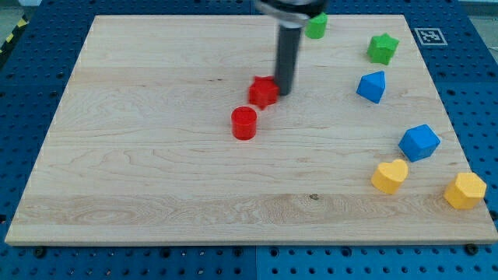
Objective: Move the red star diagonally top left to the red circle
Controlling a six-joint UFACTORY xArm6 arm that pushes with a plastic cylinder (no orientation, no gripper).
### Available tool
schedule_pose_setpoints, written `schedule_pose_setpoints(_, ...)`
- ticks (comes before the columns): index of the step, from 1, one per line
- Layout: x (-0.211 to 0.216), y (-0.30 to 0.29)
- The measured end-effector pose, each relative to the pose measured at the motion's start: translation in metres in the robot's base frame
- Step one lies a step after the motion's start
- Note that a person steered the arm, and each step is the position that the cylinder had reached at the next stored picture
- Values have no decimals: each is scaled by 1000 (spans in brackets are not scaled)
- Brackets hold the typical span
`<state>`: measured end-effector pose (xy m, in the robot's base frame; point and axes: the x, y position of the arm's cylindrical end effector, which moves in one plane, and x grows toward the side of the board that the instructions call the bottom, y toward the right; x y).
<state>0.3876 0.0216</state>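
Observation:
The red star lies near the board's middle, slightly toward the view's top. The red circle stands just below and to the left of it, a small gap between them. My tip is the lower end of the dark rod and sits right against the star's right side. The rod rises toward the view's top and hides part of the board behind it.
A green block and a green star lie at the top right. A blue block and a blue block lie at the right. A yellow heart and a yellow block lie at the bottom right.

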Motion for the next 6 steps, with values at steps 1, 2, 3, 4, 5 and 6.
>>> schedule_pose_setpoints(1, 12, -48)
schedule_pose_setpoints(2, 24, -55)
schedule_pose_setpoints(3, 24, -8)
schedule_pose_setpoints(4, 46, 24)
schedule_pose_setpoints(5, 89, 17)
schedule_pose_setpoints(6, 88, 12)
